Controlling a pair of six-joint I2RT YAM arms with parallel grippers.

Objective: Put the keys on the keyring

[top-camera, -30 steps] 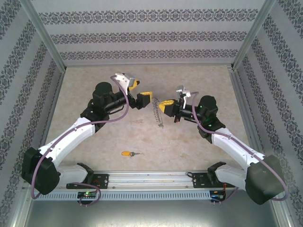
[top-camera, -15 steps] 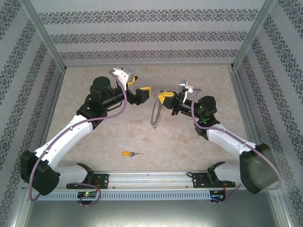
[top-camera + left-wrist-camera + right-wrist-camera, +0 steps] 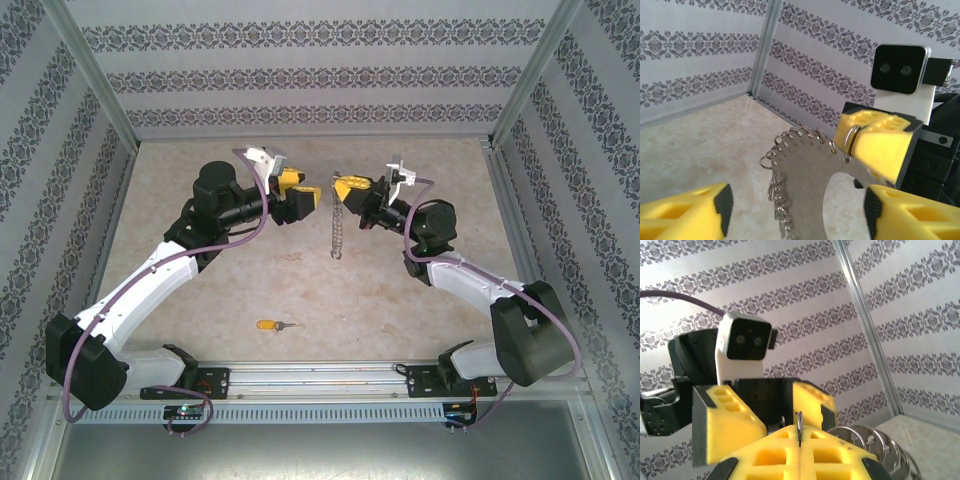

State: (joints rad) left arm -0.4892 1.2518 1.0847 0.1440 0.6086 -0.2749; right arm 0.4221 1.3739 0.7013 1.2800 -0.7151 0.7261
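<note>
Right tool (image 3: 345, 188) pinches the keyring (image 3: 337, 230) by its rim; left tool (image 3: 308, 200) spread, near it.
Clumsy bump from the left could knock it loose.

No legible text or labels except small numbers by the keyring's holes

Table (image 3: 370, 300): beige, mottled top, spanning the middle of the frame.
Key (image 3: 272, 325): lies flat on it, lower centre; orange-yellow head left, blade right.

White-black arms (image 3: 140, 285), purple cables (image 3: 670, 294), yellow tool fingers (image 3: 680, 212)
</note>
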